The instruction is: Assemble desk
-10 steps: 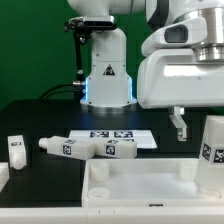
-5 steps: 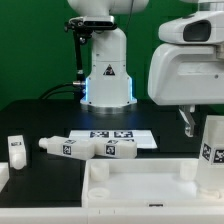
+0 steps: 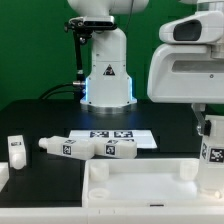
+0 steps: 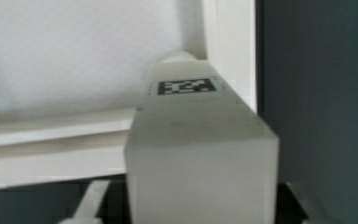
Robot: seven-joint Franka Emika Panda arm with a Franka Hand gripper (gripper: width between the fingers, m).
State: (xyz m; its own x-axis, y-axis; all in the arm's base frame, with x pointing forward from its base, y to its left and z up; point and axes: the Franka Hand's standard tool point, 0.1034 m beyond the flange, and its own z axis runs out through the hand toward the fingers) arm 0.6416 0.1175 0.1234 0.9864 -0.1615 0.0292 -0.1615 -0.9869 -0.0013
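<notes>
- Green backdrop, black tabletop (image 3: 40, 118). The robot base (image 3: 105, 70) is at the rear centre, and the arm's big white head fills the exterior view's right.
- The desk panel (image 3: 140, 178) lies flat at the front edge. My read is that it's parked there so the legs can go in from above.
- One upright leg (image 3: 212, 150) stands at the panel's corner on the exterior view's right, tag facing the camera. It looks like it's being seated at that corner; I can't see the joint itself.
- The fingers (image 4: 98, 204) straddle that leg, one on each side of its upper part. In the wrist view the leg fills the space between them. I can't tell whether they're clamping or just bracketing it, because the contact line isn't resolved.
- Two spare legs (image 3: 90, 148) lie on their sides in a row behind the panel, just in front of the marker board (image 3: 122, 134). This looks like staging within easy reach.
- Another small white leg piece (image 3: 15, 150) stands apart at the exterior view's left.
- Labels:
  - There are black-and-white square tags on every leg and two on the marker board.
  - The tag on the held-side leg is clear in the wrist view (image 4: 188, 87).
  - A warning-triangle sticker (image 3: 107, 72) is on the base.
  - No legible text or brand anywhere.
</notes>
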